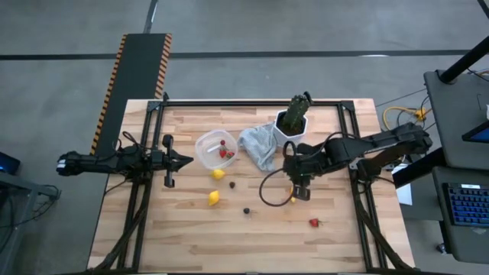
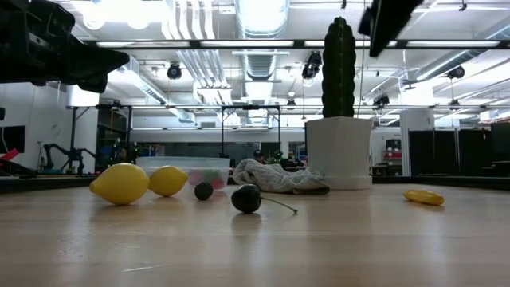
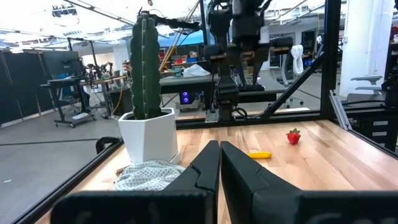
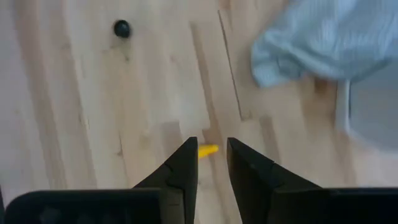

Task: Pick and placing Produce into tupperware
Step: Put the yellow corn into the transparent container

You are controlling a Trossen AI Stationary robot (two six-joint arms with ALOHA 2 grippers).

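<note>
Right gripper (image 4: 212, 163) is held part-open above the thin yellow-orange piece (image 4: 208, 149), lying at four o'clock from the tupperware (image 1: 216, 148). Piece judged light, rigid, slippery; best pinched across its narrow middle. Left gripper (image 3: 219, 163) is closed, idle.

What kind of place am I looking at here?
Probably a robotics lab or workshop: exposed ceiling ducts and strip lights overhead, benches with equipment in the background, and a pale wooden table in a black metal frame with robot arms mounted on it.
</note>
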